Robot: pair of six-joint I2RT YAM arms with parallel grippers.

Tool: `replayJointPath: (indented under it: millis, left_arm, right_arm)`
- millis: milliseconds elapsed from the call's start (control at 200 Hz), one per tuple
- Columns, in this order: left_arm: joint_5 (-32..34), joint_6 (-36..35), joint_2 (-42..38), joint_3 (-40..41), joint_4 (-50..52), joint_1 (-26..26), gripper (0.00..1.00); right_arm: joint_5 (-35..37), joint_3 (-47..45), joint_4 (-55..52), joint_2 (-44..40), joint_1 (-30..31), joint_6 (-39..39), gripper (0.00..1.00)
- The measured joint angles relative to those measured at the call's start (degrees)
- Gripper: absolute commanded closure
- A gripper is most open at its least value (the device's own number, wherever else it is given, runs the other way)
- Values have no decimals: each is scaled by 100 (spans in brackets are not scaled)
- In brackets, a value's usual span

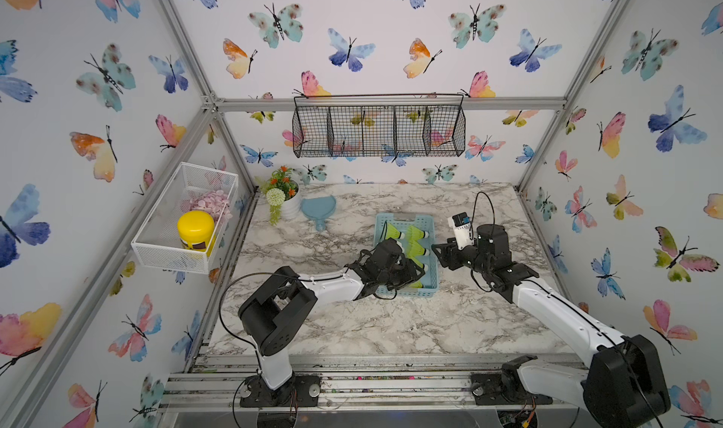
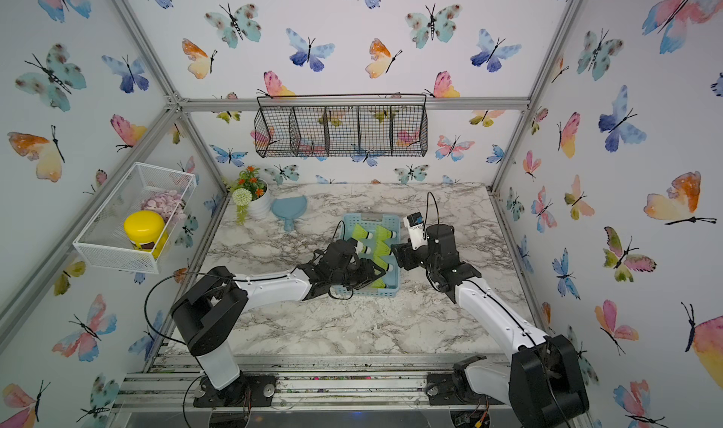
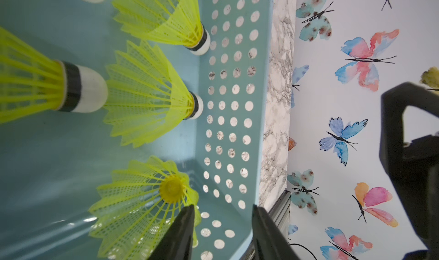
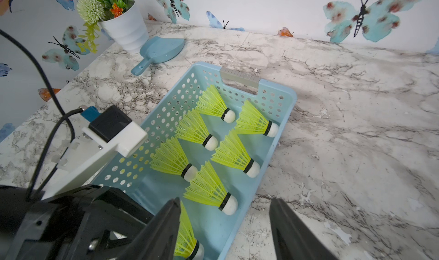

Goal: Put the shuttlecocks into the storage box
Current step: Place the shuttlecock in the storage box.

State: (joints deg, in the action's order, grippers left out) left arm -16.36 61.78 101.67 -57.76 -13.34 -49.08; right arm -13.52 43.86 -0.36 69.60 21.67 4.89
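left gripper (image 3: 223,232): jaws parted, empty, low in storage box (image 3: 242,97) corner, finger beside shuttlecock (image 3: 133,206) skirt | right gripper (image 4: 225,200): jaws wide, empty, by box rim | other shuttlecocks (image 4: 235,154) in box | next: lift straight up, don't snag skirt

Seven shuttlecocks (image 4: 231,153), perhaps eight, one storage box (image 4: 171,104)

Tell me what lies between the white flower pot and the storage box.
A light blue scoop, close beside the flower pot and apart from the storage box; both top views show it.
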Motion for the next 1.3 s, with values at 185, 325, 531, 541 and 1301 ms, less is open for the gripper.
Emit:
replayJointPath:
  millis: [185,325,531,541,1301]
  left_arm:
    - [142,-275,35,-299,448,-87,39]
    - [481,-629,61,-586,973,-216,36]
    - [953,-1047,68,-881,1589,-389,33]
    - [968,-1058,68,-885,1611,-391,33]
    - [901,-1703,490,-1285,1967,-420,42]
  right_arm:
    - [0,-17,0,35,0,0,34]
    - [2,-44,0,37,0,0,34]
    - [4,-59,0,37,0,2,34]
    - [4,-59,2,37,0,0,34]
    - [175,-87,-2,-83,0,-2,33]
